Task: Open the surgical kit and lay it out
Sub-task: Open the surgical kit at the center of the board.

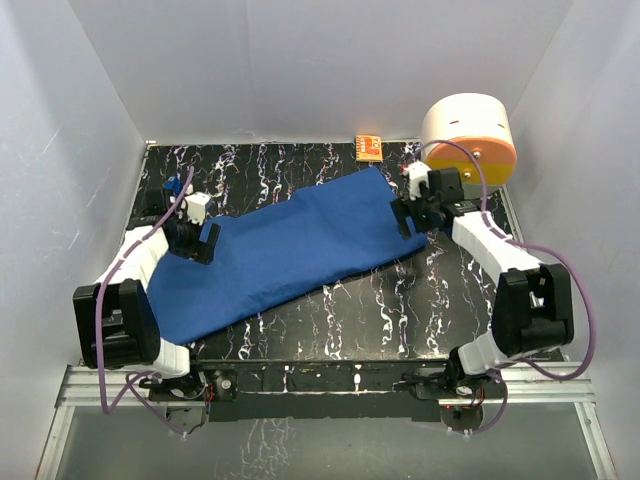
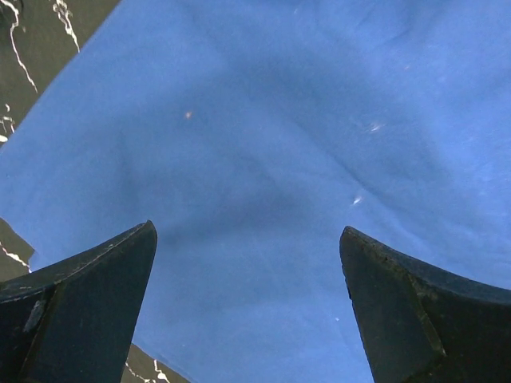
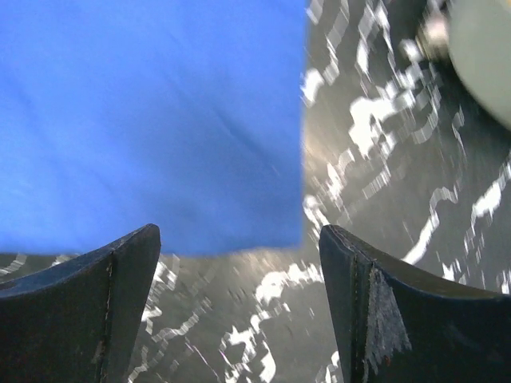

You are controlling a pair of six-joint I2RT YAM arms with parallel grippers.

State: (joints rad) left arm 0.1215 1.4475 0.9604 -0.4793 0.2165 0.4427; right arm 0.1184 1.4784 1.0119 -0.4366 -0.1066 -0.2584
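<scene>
The surgical kit shows as a royal-blue cloth (image 1: 290, 245) spread flat in a long diagonal band across the black marbled table (image 1: 400, 300). My left gripper (image 1: 195, 243) hovers over the cloth's left part, open, with only blue cloth (image 2: 263, 159) between its fingers (image 2: 96, 295). My right gripper (image 1: 412, 215) is at the cloth's far right corner, open and holding nothing. In the right wrist view the cloth's corner (image 3: 152, 120) lies just beyond the right gripper (image 3: 239, 231), apart from both fingers, with bare table between them.
A big cream-and-orange cylinder (image 1: 468, 135) stands at the back right, close behind the right arm, and its edge (image 3: 483, 56) shows in the right wrist view. A small orange box (image 1: 368, 147) lies at the back edge. White walls enclose the table.
</scene>
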